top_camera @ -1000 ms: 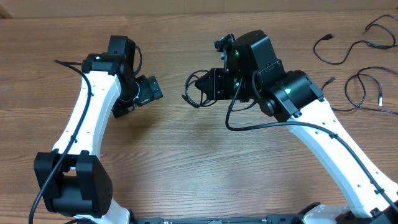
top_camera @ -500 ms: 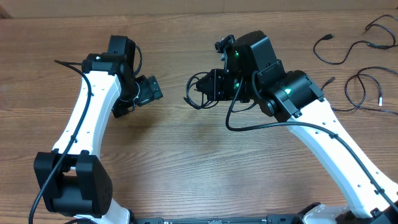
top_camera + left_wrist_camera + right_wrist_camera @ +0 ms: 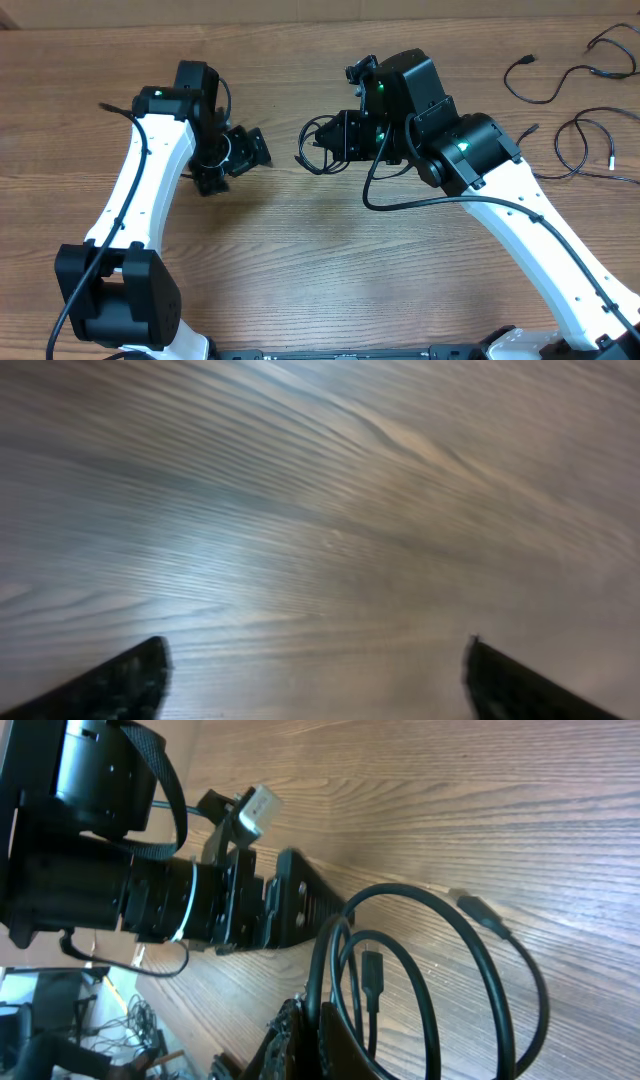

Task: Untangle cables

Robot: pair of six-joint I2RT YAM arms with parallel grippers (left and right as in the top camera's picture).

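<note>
Evidently the right gripper (image 3: 305, 1035) is clamped on the cables (image 3: 330, 970), presenting their loops so the wide-open, empty left gripper (image 3: 315, 675) can take a strand.

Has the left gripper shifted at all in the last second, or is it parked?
Yes. In the overhead view the left gripper has edged sideways toward the cable bundle, which has not moved, so the gap between them is narrower.

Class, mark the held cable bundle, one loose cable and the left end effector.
held cable bundle (image 3: 372, 967): right wrist view, a plug.
loose cable (image 3: 529, 60): overhead view, plug end.
left end effector (image 3: 320, 682): left wrist view, gap between fingers.
</note>
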